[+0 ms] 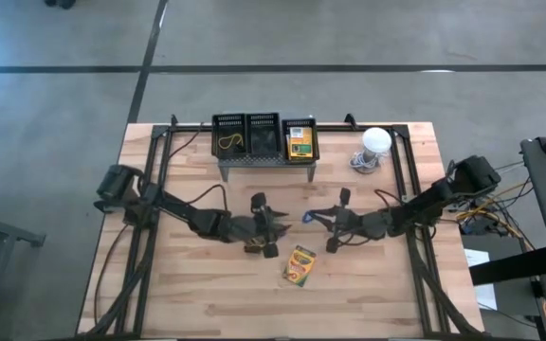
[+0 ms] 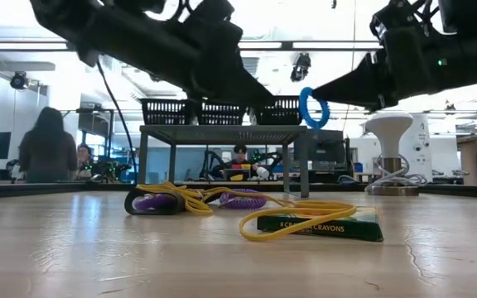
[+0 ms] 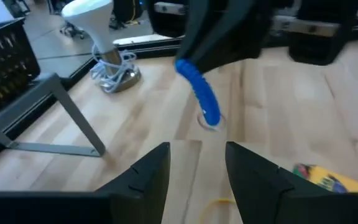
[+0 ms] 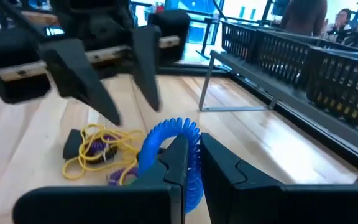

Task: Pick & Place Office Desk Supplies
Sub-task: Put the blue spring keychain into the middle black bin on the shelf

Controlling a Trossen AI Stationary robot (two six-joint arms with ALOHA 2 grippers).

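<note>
Blue and coiled, one rubber band (image 4: 178,155) hangs in the air above the middle of the bench (image 1: 197,294), pinched in the closed fingers of the right pincer (image 4: 191,158). Facing it, the left pincer (image 3: 197,171) hovers with its fingers partly apart and nothing between them. Below the left pincer lies a tangle of yellow bands (image 2: 222,203) and two purple coils (image 2: 243,199), their exact count unclear. One crayon box (image 1: 300,264) lies flat near the bench's middle, toward the front edge. At the back edge stands a grey metal stand (image 1: 265,159) carrying three black baskets (image 1: 263,135): the left holds a yellow band, the right a second crayon box (image 1: 299,142). One white dome lamp (image 1: 375,142) sits toward the back right corner.
</note>
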